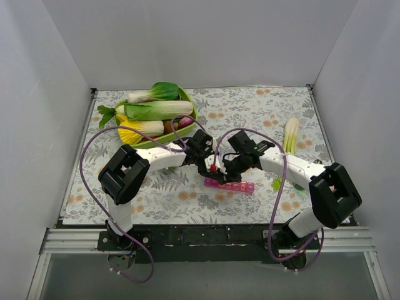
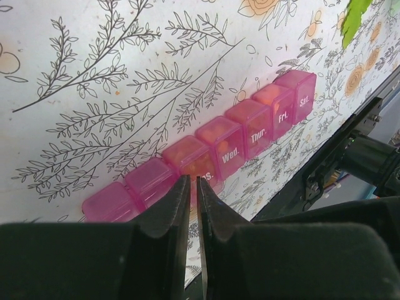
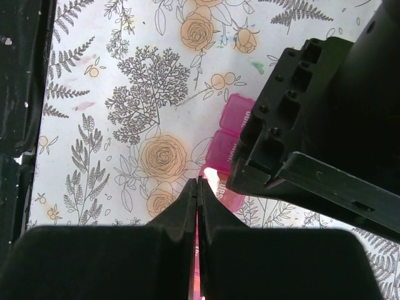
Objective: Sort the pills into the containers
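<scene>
**Fig.** Wrist views first, then overhead.

**(a)** L gripper (image 2: 192,187): fingers nearly together, only a slit btwn them, nothing in it. Tips sit right over the pill box (image 2: 240,134), at the cell next to "Wed." on its lower-left side. Touching vs. hovering: cannot tell.

**(b)** R gripper (image 3: 198,187): fingers pressed together. Whether anything thin is pinched cannot be told. It aims at the same part of the strip, w/ the L gripper's black body crowding in from the right.

**(c)** Pills (image 2: 187,157): amber tint showing through several cells, incl. the one under the L tips. Single pills are too small to make out. Lids appear down.

**Step in hand (prob.):** working one cell's lid w/ narrow tips. To do it well:
- Act on that lid only.
- Press straight so the light strip doesn't skid.
- R tips could pin the strip.
- Mind wrist-to-wrist clearance, as the two are v. close.

**(d)** Overhead: the strip lies flat on the floral cloth (image 1: 262,112), just base-side of where the grippers meet. The green bowl (image 1: 157,142) w/ leafy veg (image 1: 156,110) is well apart at back-left.
</scene>
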